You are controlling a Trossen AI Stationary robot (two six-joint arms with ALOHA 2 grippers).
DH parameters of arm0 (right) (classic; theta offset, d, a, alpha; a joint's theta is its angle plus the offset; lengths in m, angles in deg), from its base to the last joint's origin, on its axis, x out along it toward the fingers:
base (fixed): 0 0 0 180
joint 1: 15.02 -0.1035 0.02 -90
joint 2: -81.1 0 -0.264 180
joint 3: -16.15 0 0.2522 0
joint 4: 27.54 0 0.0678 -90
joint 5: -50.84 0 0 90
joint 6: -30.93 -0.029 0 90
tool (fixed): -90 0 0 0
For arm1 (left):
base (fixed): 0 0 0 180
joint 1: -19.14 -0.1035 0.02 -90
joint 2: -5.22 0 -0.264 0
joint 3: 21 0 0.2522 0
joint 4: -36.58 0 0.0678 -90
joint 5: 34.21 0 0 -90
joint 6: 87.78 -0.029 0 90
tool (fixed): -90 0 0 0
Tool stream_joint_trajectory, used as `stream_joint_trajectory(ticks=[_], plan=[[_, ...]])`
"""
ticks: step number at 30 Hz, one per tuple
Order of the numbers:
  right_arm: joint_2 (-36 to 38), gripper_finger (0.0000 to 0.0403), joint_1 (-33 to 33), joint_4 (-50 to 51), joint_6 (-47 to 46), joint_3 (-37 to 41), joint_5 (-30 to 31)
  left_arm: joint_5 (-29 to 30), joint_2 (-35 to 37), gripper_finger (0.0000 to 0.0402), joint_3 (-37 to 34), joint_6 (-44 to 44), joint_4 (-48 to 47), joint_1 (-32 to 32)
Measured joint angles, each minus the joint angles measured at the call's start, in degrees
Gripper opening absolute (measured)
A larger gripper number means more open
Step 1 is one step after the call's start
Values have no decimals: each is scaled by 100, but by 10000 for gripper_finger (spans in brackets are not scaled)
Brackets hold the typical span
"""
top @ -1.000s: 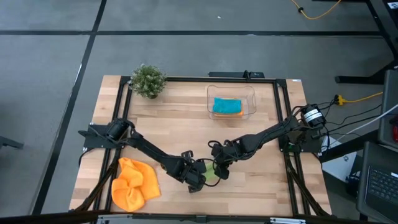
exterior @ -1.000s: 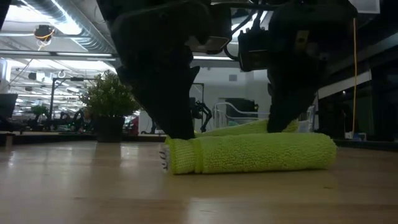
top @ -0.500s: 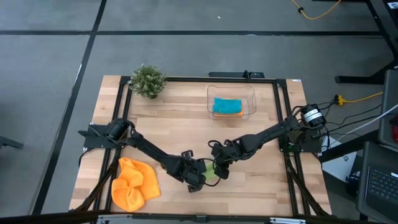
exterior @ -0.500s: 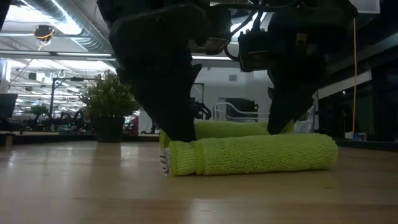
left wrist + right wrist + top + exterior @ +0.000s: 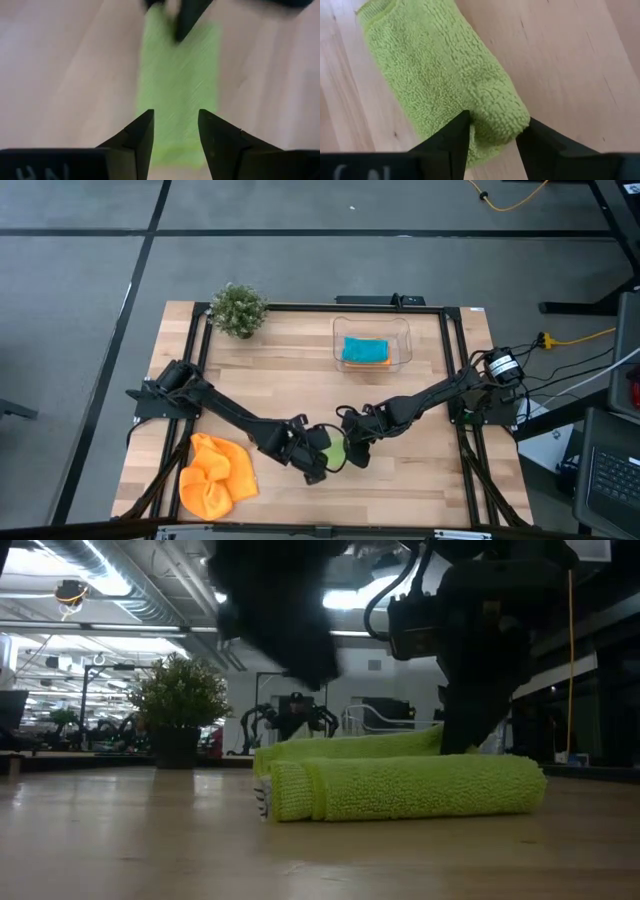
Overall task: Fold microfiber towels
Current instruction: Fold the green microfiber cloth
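A lime green microfiber towel lies folded on the wooden table, its thick fold toward the near edge. My left gripper hangs open above the towel's left end, clear of it, and shows as a dark blur in the low view. My right gripper is open and low over the towel's right end, one finger on each side of it. An orange towel lies crumpled at the near left. My right gripper comes slanting down from above, and its two fingers stand on either side of the towel's rounded folded end. I cannot tell whether they touch the cloth. The towel lies flat on the table.
A clear tub at the far middle holds a folded teal blue towel on top of an orange one. A small potted plant stands at the far left corner. A black frame runs along the table's sides.
My left gripper has let go of the green towel's left end and risen clear of it. The towel stays folded on the table where it was.
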Motion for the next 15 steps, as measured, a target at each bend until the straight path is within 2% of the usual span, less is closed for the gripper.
stream_joint_trajectory(ticks=[3, 15], plan=[[24, 154, 76, 18, 117, 0, -3, -52, -28, 142, 0, -16, 496, 0], [266, 154, 334, 465, 590, -2, 136, -28, -108, 141, 4, 11, 574, 53]])
